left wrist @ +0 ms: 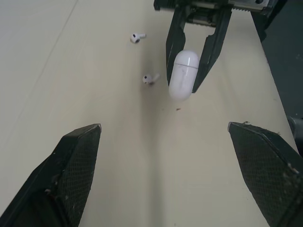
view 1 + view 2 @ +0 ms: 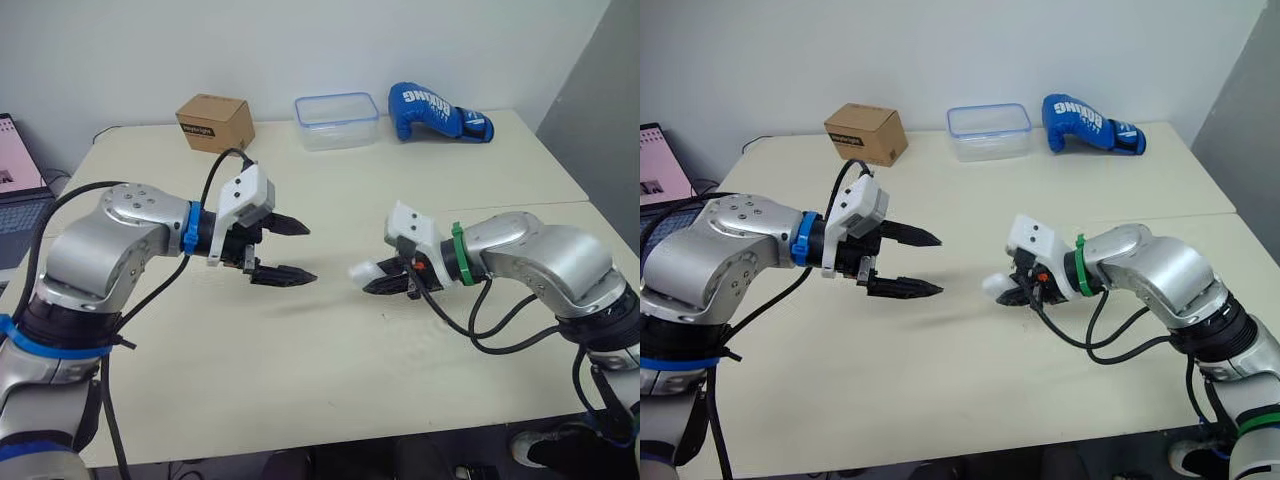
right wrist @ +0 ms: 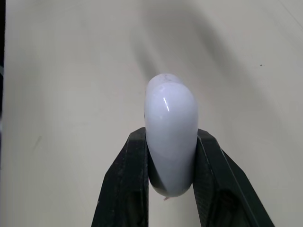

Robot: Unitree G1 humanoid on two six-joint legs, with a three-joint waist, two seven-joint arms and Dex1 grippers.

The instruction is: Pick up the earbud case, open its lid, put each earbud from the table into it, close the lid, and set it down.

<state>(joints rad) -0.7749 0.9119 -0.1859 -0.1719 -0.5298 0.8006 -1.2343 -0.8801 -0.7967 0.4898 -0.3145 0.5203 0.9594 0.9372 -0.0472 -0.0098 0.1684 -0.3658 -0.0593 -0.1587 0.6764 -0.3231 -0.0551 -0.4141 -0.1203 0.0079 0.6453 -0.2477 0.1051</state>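
earbud case [image 3: 170, 137] clamped, well inside table [image 2: 330, 390] edges

On the table [image 2: 300, 380] — cardboard box [image 2: 214, 122], clear container [image 2: 336, 120], blue glove [image 2: 437, 112].

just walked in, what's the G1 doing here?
The right gripper is shut on the white case, which looks lifted off the table, lid closed. The left gripper is open and points toward the case, not touching it. Two earbuds lie loose on the table near the case. So: case picked up, lid not yet opened, no earbud in.
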